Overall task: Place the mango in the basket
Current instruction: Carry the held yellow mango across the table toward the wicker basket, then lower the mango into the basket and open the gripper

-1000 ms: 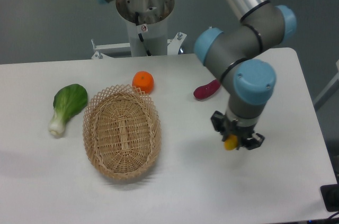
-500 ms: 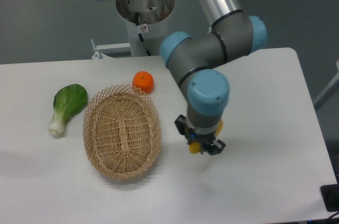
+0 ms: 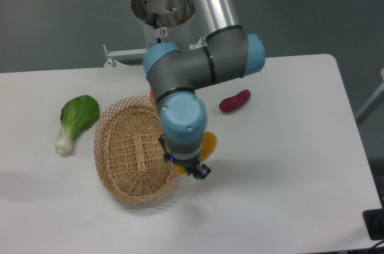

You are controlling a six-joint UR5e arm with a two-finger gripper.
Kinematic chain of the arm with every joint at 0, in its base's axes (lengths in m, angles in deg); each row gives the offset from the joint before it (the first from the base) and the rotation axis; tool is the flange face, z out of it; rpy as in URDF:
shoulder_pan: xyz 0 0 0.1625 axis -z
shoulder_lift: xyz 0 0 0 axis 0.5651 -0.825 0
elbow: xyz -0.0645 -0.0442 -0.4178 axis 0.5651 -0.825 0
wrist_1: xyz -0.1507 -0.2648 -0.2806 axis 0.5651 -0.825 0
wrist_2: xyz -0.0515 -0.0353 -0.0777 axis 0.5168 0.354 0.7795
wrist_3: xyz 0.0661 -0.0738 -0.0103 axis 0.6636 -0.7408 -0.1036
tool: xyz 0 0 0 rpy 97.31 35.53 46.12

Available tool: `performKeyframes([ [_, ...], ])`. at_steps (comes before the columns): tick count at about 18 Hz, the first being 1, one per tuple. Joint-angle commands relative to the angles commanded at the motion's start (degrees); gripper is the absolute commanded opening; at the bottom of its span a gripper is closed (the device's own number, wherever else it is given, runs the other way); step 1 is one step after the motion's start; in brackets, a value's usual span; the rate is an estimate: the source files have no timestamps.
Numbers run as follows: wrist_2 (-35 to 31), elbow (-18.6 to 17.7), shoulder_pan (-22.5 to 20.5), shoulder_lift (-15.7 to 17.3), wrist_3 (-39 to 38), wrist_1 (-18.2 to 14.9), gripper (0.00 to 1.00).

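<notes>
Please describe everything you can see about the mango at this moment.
Only part of the mango shows: a smooth yellow-orange curve beside the arm's wrist, and a small yellow tip lower down. The rest is hidden behind the wrist and the gripper, which holds it. It hangs in the air at the right edge of the basket, not yet inside. Its full shape and tilt cannot be judged.

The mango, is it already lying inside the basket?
No, the mango is held up in the tool at the right rim of the basket, not resting on the woven floor.
</notes>
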Motion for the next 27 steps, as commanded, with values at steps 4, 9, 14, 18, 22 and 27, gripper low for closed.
performKeyframes([
  [4, 0.0, -0.4, 3.1, -0.3, -2.1, 0.1, 0.34],
  [9, 0.1, -1.7, 6.2, -0.2, -3.2, 0.2, 0.35],
  [14, -2.1, -7.3, 9.1, 2.3, -2.9, 2.1, 0.39],
  [18, -2.2, -10.5, 9.1, 3.7, -3.0, 5.5, 0.52],
  [22, -2.3, -11.4, 9.2, 4.4, -2.8, 6.2, 0.71],
  [27, -2.2, -14.2, 8.7, 5.7, -2.5, 9.4, 1.00],
])
